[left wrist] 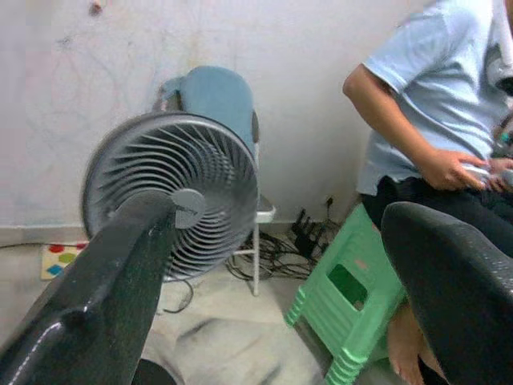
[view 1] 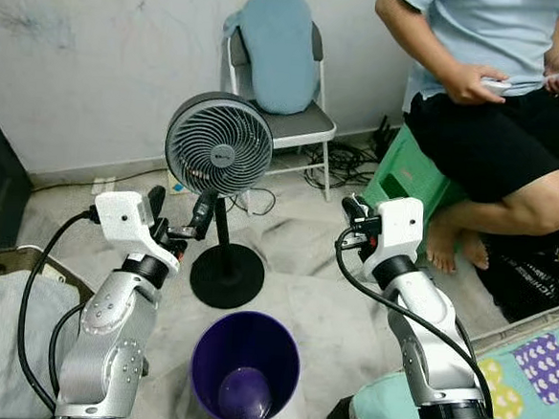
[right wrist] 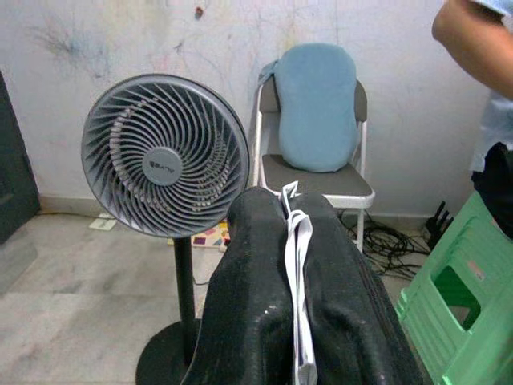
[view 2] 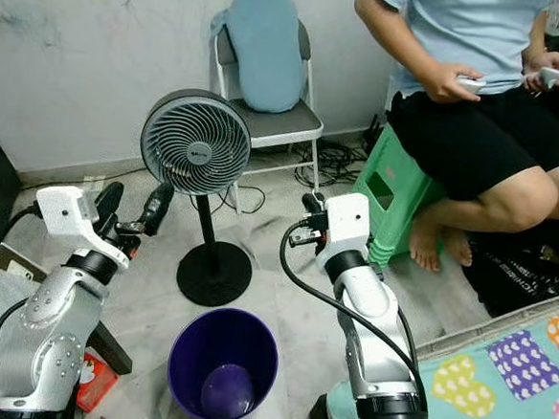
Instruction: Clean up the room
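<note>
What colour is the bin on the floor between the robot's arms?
Purple; the bin shows best in the left eye view.

Fan (right wrist: pixel 164 156) hub badge carries small print — too blurred to read; no other text legible.

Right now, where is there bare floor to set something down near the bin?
Bare floor lies between the purple bin, the fan's base and the green stool. Crowded: cables under the folding chair, bedding on the robot's right, cloth on its left.
</note>
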Controlling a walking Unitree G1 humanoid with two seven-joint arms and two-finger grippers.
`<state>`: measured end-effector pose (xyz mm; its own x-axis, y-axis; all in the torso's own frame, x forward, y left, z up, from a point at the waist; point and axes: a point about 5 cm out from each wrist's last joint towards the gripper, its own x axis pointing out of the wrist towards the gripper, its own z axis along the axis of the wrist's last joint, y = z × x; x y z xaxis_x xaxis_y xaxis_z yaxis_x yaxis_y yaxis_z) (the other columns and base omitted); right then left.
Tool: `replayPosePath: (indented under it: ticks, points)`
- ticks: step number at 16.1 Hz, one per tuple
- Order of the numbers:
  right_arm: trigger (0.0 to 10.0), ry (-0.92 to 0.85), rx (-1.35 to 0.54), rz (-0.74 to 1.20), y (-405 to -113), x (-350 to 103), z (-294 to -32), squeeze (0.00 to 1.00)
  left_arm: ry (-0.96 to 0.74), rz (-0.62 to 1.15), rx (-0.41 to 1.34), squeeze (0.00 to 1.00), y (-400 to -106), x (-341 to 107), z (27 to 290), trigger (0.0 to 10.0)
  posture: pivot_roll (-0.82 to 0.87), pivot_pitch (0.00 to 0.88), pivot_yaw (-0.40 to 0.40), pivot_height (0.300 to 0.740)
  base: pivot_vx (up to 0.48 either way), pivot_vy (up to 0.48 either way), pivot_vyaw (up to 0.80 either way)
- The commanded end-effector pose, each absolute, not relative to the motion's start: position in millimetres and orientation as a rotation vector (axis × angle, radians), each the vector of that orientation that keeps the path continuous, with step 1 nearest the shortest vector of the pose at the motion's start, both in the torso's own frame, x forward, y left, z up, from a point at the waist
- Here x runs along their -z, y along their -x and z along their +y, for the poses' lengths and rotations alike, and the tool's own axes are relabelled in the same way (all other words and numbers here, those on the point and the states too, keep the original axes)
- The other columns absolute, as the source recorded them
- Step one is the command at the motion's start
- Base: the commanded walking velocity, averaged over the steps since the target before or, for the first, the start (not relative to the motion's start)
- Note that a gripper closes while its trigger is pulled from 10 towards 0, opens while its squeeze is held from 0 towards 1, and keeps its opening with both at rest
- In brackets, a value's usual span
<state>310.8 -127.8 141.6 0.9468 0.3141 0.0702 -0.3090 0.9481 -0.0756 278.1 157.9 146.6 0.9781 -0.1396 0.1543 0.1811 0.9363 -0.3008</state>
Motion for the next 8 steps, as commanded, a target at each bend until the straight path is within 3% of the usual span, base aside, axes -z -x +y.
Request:
replayPosePath:
  ticks: [1, 4, 8]
  points:
    - [10.0, 0.075, -0.32, -0.1, -313, -146, -126, 0.0, 0.302, -0.12, 0.138, 0.0, -281, -146, 162, 10.0, -0.06, 0.0, 0.008, 0.74, 0.0, 0.0, 0.8]
    - [10.0, 0.075, -0.312, -0.107, -317, -147, -126, 0.0, 0.295, -0.131, 0.134, 0.0, -284, -149, 163, 10.0, -0.06, 0.0, 0.017, 0.74, 0.0, 0.0, 0.73]
    - [10.0, 0.047, -0.287, -0.124, -330, -152, -121, 0.0, 0.243, -0.117, 0.154, 0.0, -294, -149, 167, 10.0, -0.03, 0.0, 0.0, 0.74, 0.0, 0.0, 0.0]
